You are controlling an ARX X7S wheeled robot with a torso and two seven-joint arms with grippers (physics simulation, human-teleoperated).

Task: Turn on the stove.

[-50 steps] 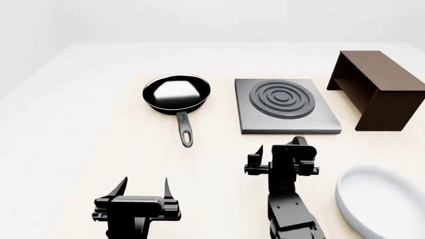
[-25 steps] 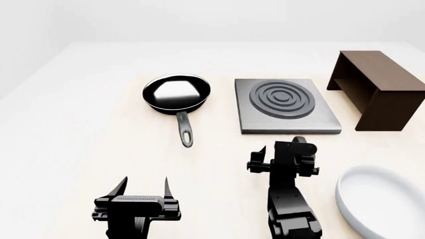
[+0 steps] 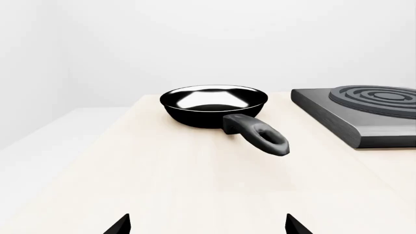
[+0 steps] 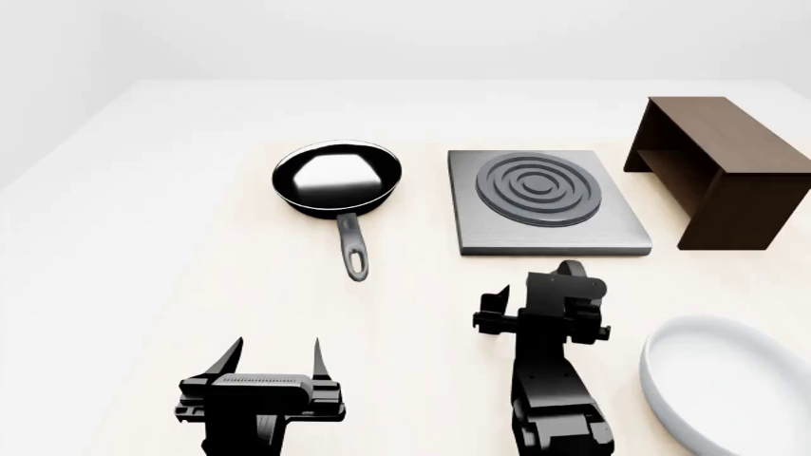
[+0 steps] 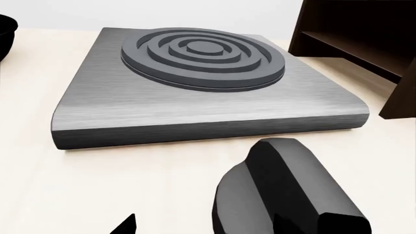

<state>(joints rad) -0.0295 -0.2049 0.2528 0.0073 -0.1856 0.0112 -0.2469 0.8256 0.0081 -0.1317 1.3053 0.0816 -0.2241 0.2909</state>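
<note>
The stove point(image 4: 545, 201) is a flat square grey slab with dark burner rings, at the middle right of the table; it fills the right wrist view point(image 5: 195, 92). Its separate black round knob point(image 5: 286, 192) stands on the table just in front of the slab. My right gripper point(image 4: 542, 290) point(image 5: 204, 225) is open and low over the knob, which sits against one finger's side; in the head view the gripper mostly hides it. My left gripper point(image 4: 277, 347) point(image 3: 206, 225) is open and empty near the front of the table.
A black frying pan point(image 4: 336, 178) point(image 3: 215, 103) lies left of the stove, handle toward me. A brown wooden box point(image 4: 723, 171) point(image 5: 364, 44) stands right of the stove. A white bowl point(image 4: 728, 380) sits at the front right.
My right gripper has drawn back slightly toward me and lower over the knob. The left arm has not moved.
</note>
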